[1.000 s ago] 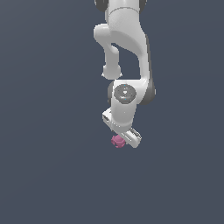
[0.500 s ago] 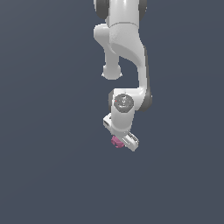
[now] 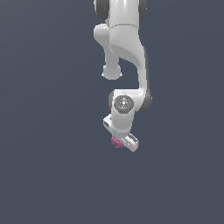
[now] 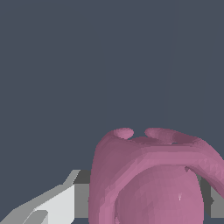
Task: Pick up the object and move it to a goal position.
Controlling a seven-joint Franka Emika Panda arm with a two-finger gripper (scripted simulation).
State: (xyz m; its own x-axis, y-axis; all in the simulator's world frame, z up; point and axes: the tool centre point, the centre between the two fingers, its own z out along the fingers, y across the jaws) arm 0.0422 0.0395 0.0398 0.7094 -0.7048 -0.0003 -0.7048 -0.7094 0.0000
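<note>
The object is a small magenta-pink lumpy item, mostly hidden behind the white hand of my arm in the exterior view. My gripper sits right over it, pointing down, and one of its fingers is visible there. In the wrist view the object fills the near part of the picture, sitting between a light grey finger on one side and a dark grey piece at the opposite edge. The fingers appear shut on it.
The white arm reaches down from the top of the exterior view. Around it there is only a plain dark grey-blue ground with no other objects or edges in sight.
The arm's hand has shifted slightly, staying low over the same spot, and the pink object stays at the hand's lower edge.
</note>
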